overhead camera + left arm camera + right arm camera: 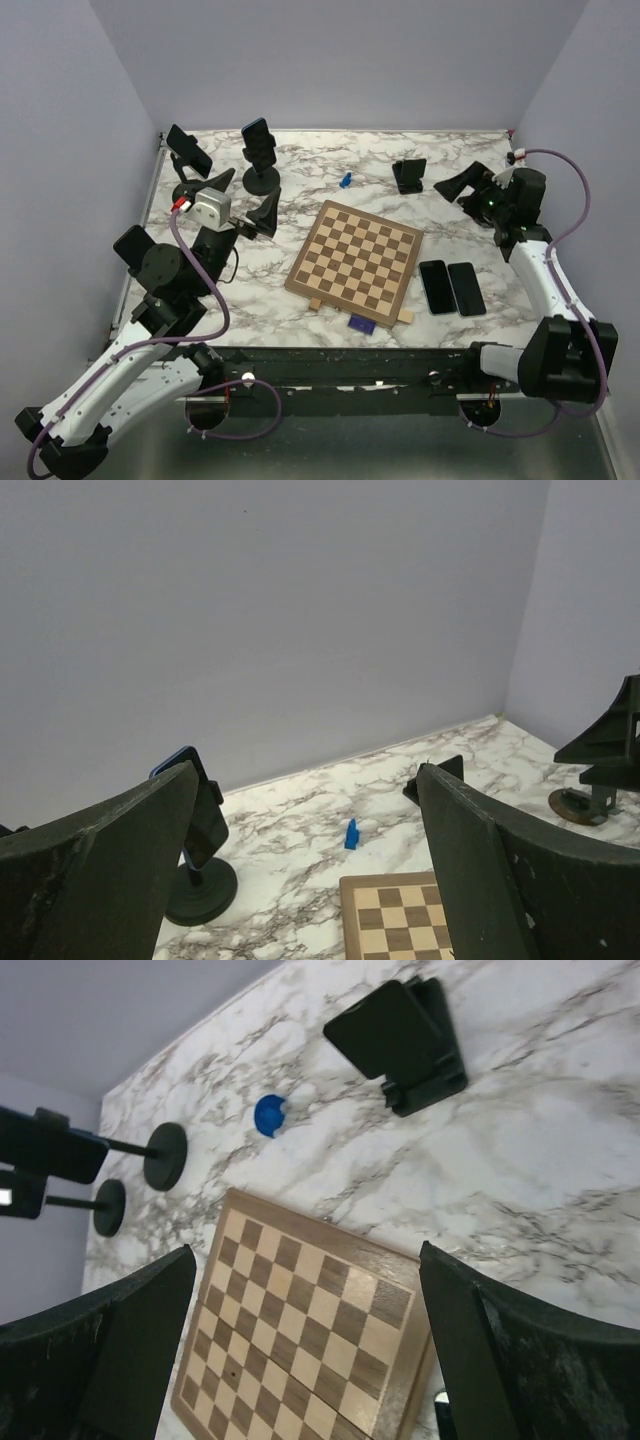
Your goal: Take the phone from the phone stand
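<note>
Two phone stands are at the back left. One holds a blue-edged phone [258, 140] on a round base [262, 182]. The other holds a black phone [188, 150]. My left gripper [243, 197] is open and empty, just in front of and between them. In the left wrist view the blue-edged phone [205, 820] shows beside the left finger [110, 870]; the gripper [308, 780] touches nothing. My right gripper [465, 185] is open and empty at the back right, and in its wrist view [307, 1255] it hangs to the right of the chessboard.
A chessboard [355, 265] lies mid-table. Two phones [435, 287] [465, 289] lie flat to its right. An empty small black stand [408, 175] is at the back, with a blue piece [344, 180] to its left. A purple object [360, 323] lies by the front edge.
</note>
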You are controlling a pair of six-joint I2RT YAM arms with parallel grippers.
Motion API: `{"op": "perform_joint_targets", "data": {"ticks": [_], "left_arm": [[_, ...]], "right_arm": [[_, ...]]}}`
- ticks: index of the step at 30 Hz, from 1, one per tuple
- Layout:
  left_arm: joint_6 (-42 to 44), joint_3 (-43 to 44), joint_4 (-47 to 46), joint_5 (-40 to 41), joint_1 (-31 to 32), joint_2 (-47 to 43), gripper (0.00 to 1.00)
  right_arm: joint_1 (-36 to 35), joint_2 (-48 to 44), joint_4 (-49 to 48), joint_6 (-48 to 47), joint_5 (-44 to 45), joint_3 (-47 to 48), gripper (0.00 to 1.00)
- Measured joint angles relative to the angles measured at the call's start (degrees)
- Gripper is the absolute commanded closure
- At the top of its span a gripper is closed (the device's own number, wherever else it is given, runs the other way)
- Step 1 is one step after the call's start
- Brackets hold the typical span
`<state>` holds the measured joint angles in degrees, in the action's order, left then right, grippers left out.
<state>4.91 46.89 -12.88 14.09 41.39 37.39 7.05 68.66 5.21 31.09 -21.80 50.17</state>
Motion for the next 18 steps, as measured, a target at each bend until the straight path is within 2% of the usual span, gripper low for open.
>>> {"op": "perform_joint_targets", "data": {"ticks": [3, 6, 10, 14, 18], "left_arm": [[0.0, 0.0, 0.0, 0.4, 0.0, 0.9, 0.01], [0.0, 0.0, -0.1, 0.5, 0.0, 1.9, 0.02], [0.0, 0.0, 0.0, 1.6, 0.0, 3.7, 0.01], [0.0, 0.0, 0.9, 4.5, 0.0, 4.7, 0.02], [1.0, -0.7, -1.0, 11.4, 0.0, 3.0, 0.01]], "right_arm": [[-1.7, 3.8, -6.2, 1.9, -4.2, -2.3, 0.0], [-9.1, 6.6, -5.6, 0.1, -0.7, -1.4, 0.0], [-21.0, 11.8, -6.0, -2.3, 3.0, 5.0, 0.0], [-26.1, 17.7, -10.1, -2.1, 4.5, 9.6, 0.0], [-32.3, 26.6, -13.2, -2.7, 7.5, 16.2, 0.0]]}}
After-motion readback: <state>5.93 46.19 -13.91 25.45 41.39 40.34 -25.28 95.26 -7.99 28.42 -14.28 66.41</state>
